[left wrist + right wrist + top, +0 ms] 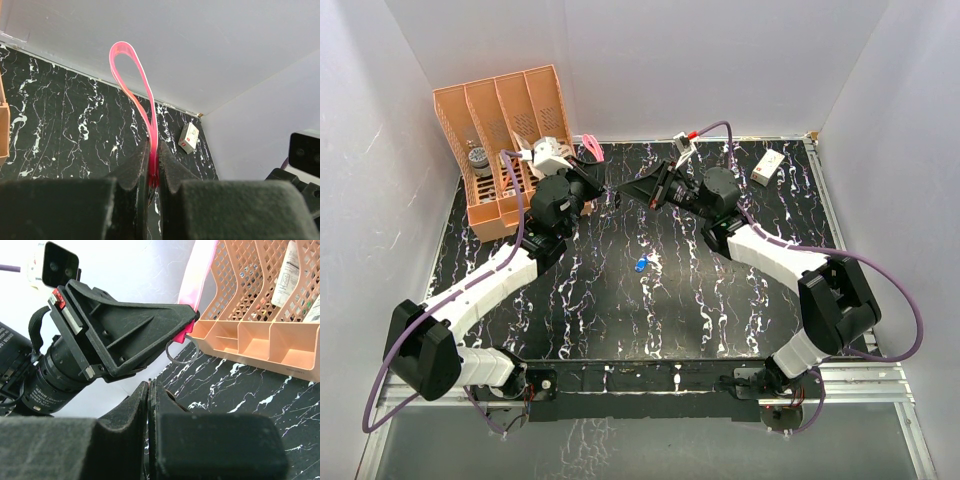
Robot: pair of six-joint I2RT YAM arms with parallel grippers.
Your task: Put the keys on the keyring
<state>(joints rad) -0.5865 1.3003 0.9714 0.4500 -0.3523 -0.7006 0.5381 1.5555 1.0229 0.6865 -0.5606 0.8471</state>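
The keyring is a red-pink strap [131, 90] with a thin metal ring [181, 363] hanging from its lower end. My left gripper [154, 150] is shut on the strap, whose loop stands up above the jaws; it shows at the back of the table [592, 150]. My right gripper [150, 384] faces the left gripper [192, 317] just below the ring. It is shut on a thin flat piece seen edge-on, apparently the dark key. The blue key [640, 264] lies alone on the black table, nearer than both grippers [595, 172] [638, 190].
An orange file organizer [510, 150] with several slots stands at the back left, close behind the left gripper. A small white box [767, 166] lies at the back right. White walls enclose the marbled black table [650, 310].
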